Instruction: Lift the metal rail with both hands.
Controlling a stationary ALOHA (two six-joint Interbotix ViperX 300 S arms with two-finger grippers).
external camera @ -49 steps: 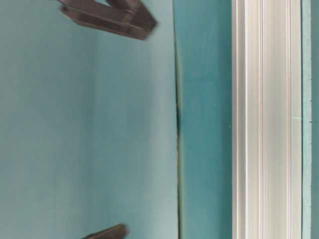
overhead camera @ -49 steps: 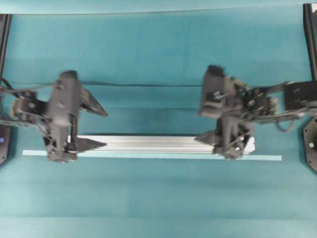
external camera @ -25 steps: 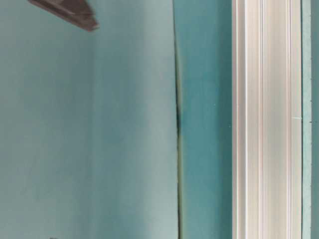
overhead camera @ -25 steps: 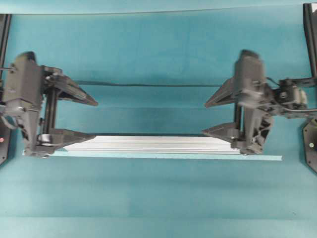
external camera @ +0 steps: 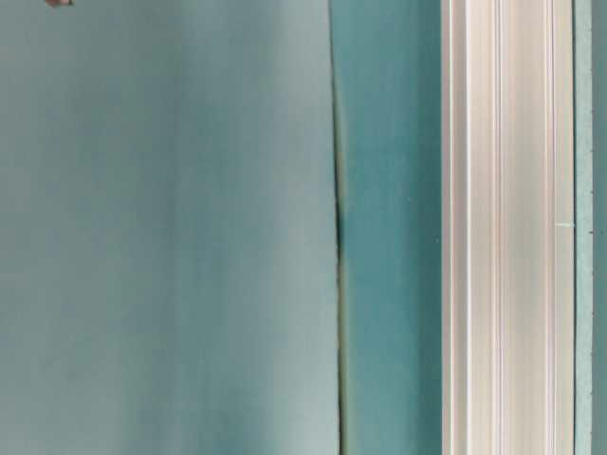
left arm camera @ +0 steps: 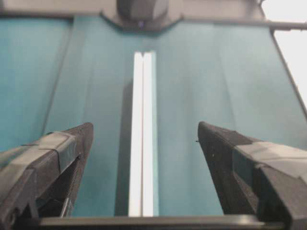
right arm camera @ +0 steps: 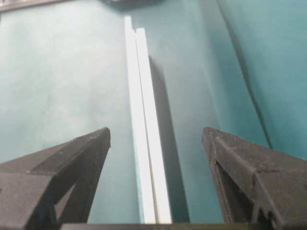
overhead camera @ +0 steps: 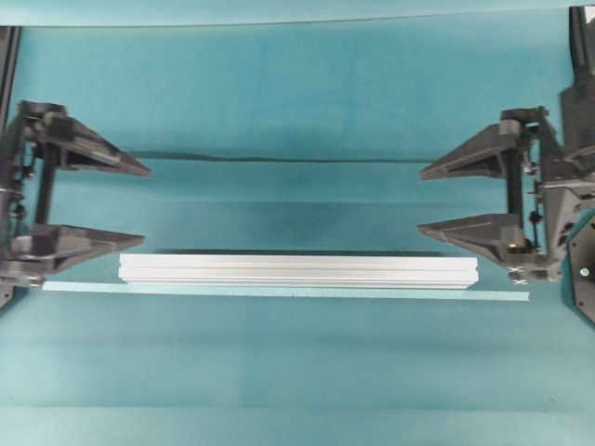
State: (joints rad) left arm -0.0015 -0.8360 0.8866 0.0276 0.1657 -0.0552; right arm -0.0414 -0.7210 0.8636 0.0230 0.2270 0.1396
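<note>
The metal rail (overhead camera: 297,269) is a long silver grooved bar lying flat on the teal table, across the middle of the overhead view. It also shows in the table-level view (external camera: 507,227), the left wrist view (left arm camera: 142,143) and the right wrist view (right arm camera: 144,129). My left gripper (overhead camera: 144,206) is open and empty at the left edge, its fingertips level with the rail's left end but apart from it. My right gripper (overhead camera: 420,200) is open and empty at the right edge, back from the rail's right end. In both wrist views the rail lies between the spread fingers.
A thin pale tape strip (overhead camera: 279,292) lies along the rail's near side and reaches past both ends. A dark seam (overhead camera: 279,159) in the table cover runs behind the rail. Black arm bases (overhead camera: 584,269) stand at both side edges.
Both grippers have pulled away from the rail's ends, the left one leftward and the right one rightward, and turned their fingers inward. The rail lies where it was.
</note>
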